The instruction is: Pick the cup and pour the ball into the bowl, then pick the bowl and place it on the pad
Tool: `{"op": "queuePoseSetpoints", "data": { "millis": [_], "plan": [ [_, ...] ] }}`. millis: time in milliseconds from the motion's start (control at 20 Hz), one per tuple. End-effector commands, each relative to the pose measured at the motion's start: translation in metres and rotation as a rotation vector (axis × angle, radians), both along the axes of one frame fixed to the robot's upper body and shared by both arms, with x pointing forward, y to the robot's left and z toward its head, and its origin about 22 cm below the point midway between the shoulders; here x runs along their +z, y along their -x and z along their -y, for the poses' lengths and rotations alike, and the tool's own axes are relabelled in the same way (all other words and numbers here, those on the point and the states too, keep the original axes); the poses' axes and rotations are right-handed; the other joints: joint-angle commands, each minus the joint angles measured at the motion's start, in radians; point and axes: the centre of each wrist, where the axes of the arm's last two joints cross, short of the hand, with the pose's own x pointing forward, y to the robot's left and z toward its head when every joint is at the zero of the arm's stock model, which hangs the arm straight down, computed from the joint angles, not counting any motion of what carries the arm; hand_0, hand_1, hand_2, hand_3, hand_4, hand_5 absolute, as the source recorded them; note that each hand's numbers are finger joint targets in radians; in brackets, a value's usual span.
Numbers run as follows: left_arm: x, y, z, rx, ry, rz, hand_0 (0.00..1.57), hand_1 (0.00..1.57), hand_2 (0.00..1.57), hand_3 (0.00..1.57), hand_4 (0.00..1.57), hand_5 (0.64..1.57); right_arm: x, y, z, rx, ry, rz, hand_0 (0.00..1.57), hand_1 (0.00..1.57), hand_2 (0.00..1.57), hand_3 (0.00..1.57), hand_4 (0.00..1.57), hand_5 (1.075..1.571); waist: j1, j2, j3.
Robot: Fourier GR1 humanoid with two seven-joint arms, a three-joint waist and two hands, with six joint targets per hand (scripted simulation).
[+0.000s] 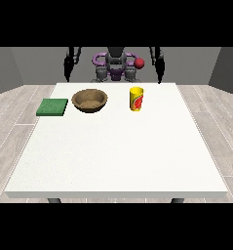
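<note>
A yellow cup (136, 99) with a red mark stands upright on the white table (118, 151), right of centre at the far side. Its inside is hidden, but a red ball shows above it. A brown bowl (90, 100) sits to its left. A flat green pad (52, 107) lies near the table's left edge, left of the bowl. The hand at the view's left (67, 71) hangs down behind the table's far edge. At the view's right, the other hand (160, 72) hangs the same way. Both are far from the objects and hold nothing.
The robot's torso (116, 66) stands behind the table's far edge, with a red ball beside it. Wood floor surrounds the table. The near half of the table is bare white surface.
</note>
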Motion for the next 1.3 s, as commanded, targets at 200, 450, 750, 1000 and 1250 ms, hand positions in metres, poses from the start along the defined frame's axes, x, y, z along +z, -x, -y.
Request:
{"op": "queuePoseSetpoints", "data": {
  "millis": [200,450,750,1000,1250],
  "plan": [
    [0.028,-0.001,-0.006,-0.001,-0.009,0.026,0.00,0.00,0.00,0.00,0.66,1.566,0.029,-0.001,0.008,0.016,0.031,0.026,0.00,0.00,0.00,0.00,0.87,1.533,0.007,-0.257,0.0010],
    [0.052,0.004,0.046,0.021,0.266,-0.144,0.00,0.00,0.00,0.00,0.63,1.564,0.036,0.014,-0.021,0.003,-0.196,-0.163,0.00,0.00,0.00,0.00,0.86,1.530,-0.024,-0.433,0.0046],
    [0.105,0.001,0.071,0.008,0.241,-0.012,0.00,0.00,0.00,0.00,0.58,1.560,0.098,0.012,-0.004,-0.004,-0.166,-0.035,0.00,0.00,0.00,0.00,0.79,1.548,-0.027,-0.290,0.0044],
    [0.112,-0.032,0.082,0.032,0.184,0.147,0.00,0.00,0.00,0.00,0.61,1.555,0.116,-0.005,-0.018,0.043,-0.175,0.146,0.00,0.00,0.00,0.00,0.74,1.546,-0.066,-0.088,0.0045],
    [0.081,-0.041,0.072,0.037,0.116,0.310,0.00,0.00,0.00,0.00,0.55,1.526,0.107,-0.009,-0.024,0.099,-0.166,0.270,0.00,0.00,0.00,0.09,0.71,1.545,-0.088,0.090,0.0041]
  ]
}}
